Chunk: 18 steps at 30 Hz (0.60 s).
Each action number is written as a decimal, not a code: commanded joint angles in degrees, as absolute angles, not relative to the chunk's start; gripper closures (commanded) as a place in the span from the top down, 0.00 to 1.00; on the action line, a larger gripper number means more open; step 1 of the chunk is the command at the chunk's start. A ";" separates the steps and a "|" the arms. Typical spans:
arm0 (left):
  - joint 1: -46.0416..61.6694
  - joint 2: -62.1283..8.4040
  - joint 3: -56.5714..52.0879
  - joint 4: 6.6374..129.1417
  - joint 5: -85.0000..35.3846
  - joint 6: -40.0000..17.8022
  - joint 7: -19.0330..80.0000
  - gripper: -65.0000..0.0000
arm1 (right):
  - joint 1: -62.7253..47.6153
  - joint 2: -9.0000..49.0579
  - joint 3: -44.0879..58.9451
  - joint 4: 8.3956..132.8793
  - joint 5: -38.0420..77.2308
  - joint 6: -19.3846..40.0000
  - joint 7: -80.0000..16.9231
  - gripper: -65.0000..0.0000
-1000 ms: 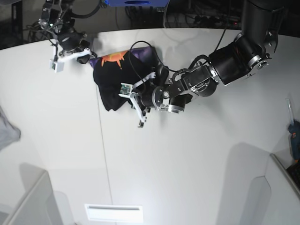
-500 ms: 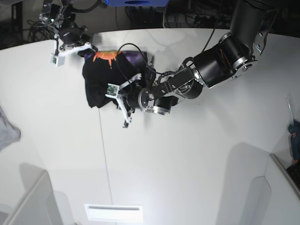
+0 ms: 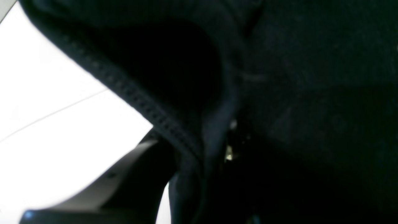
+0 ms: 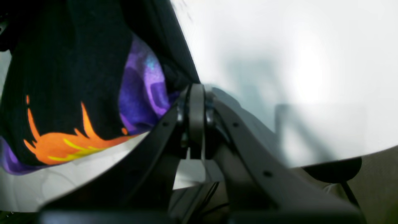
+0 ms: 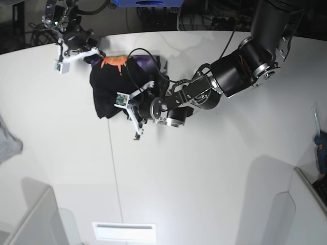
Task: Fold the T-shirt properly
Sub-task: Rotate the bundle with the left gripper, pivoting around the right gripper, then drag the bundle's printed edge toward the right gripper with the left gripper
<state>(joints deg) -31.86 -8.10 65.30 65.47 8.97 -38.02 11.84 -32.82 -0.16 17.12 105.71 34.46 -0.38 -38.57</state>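
Clamping a stitched hem of the large black short-sleeved cloth T-shirt [image 5: 110, 92], the left gripper [image 5: 134, 113] sits at the garment's near edge in the base view; its wrist view is almost all dark fabric with the hem [image 3: 130, 93] running diagonally and one dark finger [image 3: 124, 168] under it, jaws close together with cloth between them. The right gripper [image 5: 94, 55] is at the shirt's far corner near the table's back edge, and its wrist view shows the two dark fingers [image 4: 196, 105] pressed together, pinching the cloth right where the purple part of the print [image 4: 140, 93] ends. Only that wrist view shows the orange flame shape [image 4: 62, 146] with yellow streaks up close; the base view gives just a small orange patch [image 5: 113, 62] and a purple strip on top of the bunched shirt. Base view alone shows both arms, the shirt held up crumpled between the grippers over the white round-edged table [image 5: 204, 173] toward its far left part, a thin seam line [image 5: 113, 168] in the tabletop, and a small light grey cloth [image 5: 7, 142] at the left edge, well apart. No readable writing anywhere. Dark cables and equipment [image 5: 214, 20] sit behind the table; a blue object [image 5: 148, 2] is at the top edge.
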 commanded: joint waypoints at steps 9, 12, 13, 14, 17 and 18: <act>-36.18 -8.92 65.45 64.84 12.53 -40.00 18.86 0.33 | -32.57 -0.13 17.10 106.59 35.03 -0.04 -38.20 0.00; -37.85 -7.87 65.27 64.84 12.53 -40.00 18.95 0.46 | -32.57 -0.22 17.10 106.59 35.03 -0.04 -38.29 0.00; -38.11 -7.78 64.40 64.84 12.53 -40.00 18.95 0.50 | -32.57 -0.22 17.01 106.59 35.03 -0.04 -38.37 0.00; -37.93 -7.60 62.99 64.92 12.53 -40.00 18.95 0.55 | -32.57 -0.22 17.01 106.59 35.03 -0.04 -38.37 0.00; -37.76 -5.93 60.18 65.80 12.62 -40.00 18.95 0.67 | -32.57 -0.22 17.01 106.59 35.03 -0.04 -38.37 0.00; -37.76 -5.67 59.56 66.33 12.62 -40.00 18.95 0.69 | -32.57 -0.22 17.01 106.59 35.03 -0.04 -38.37 0.00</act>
